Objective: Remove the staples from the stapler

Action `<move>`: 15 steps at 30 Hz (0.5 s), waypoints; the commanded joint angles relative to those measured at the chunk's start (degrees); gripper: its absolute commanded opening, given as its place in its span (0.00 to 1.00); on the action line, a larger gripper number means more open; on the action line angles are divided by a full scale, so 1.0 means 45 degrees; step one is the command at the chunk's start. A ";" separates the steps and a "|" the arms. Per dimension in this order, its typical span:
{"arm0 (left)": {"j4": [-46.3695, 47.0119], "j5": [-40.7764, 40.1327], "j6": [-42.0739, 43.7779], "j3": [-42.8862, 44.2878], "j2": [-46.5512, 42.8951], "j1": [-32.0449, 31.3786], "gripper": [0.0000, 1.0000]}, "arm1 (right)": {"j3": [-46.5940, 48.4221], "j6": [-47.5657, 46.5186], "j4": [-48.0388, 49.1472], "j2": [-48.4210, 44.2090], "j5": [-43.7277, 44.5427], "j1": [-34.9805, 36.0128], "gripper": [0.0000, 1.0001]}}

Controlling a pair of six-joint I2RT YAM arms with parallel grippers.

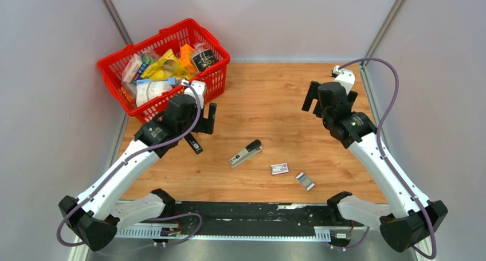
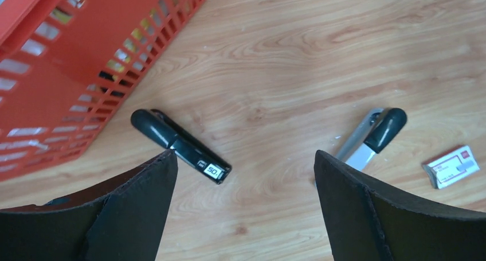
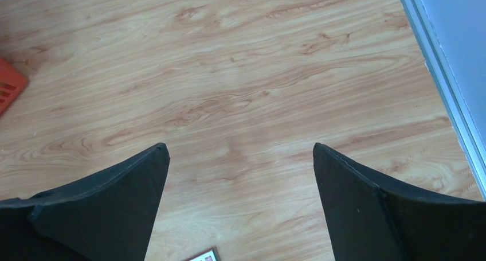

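The stapler (image 1: 245,153), black top over a silver-grey body, lies near the middle of the table; it also shows in the left wrist view (image 2: 375,135). A short silvery-grey strip (image 1: 305,181), which looks like the staples, lies on the wood to its right near the front edge. My left gripper (image 1: 204,122) is open and empty, above the wood left of the stapler (image 2: 243,155). My right gripper (image 1: 314,104) is open and empty, high over bare wood at the far right (image 3: 240,147).
A black stapler with a "50" label (image 1: 193,144) lies under my left gripper (image 2: 180,146). A small white-and-red box (image 1: 279,168) lies right of the stapler (image 2: 453,166). A red basket (image 1: 220,71) full of goods stands at the back left.
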 commanded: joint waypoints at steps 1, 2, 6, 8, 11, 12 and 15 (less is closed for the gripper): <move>-0.0997 -0.1729 -0.1111 0.0388 -0.0109 -0.0014 0.97 | 0.0648 0.0065 -0.0314 0.0271 0.0930 0.0003 1.00; -0.1191 -0.1907 -0.1267 0.0310 -0.0147 -0.0014 0.98 | 0.0609 0.0104 -0.0373 0.0271 0.1320 0.0003 1.00; -0.1563 -0.2532 -0.2203 0.0056 -0.0148 -0.0033 0.98 | 0.0706 0.0203 -0.0744 0.0466 0.1580 0.0003 1.00; -0.1836 -0.2689 -0.2789 -0.0003 0.0027 -0.0014 0.98 | 0.0687 -0.0108 -0.0686 0.0602 0.0801 0.0003 1.00; -0.2091 -0.3002 -0.3747 -0.0218 0.0378 -0.0014 0.97 | 0.0649 -0.0188 -0.0628 0.0759 0.0115 0.0023 1.00; -0.2092 -0.3157 -0.4213 -0.0392 0.0418 -0.0014 0.97 | 0.0571 -0.0208 -0.0531 0.0759 -0.0119 0.0023 1.00; -0.2053 -0.3490 -0.5076 -0.0822 0.0711 -0.0033 0.94 | 0.0278 -0.0208 -0.0218 0.0779 -0.0900 0.0003 1.00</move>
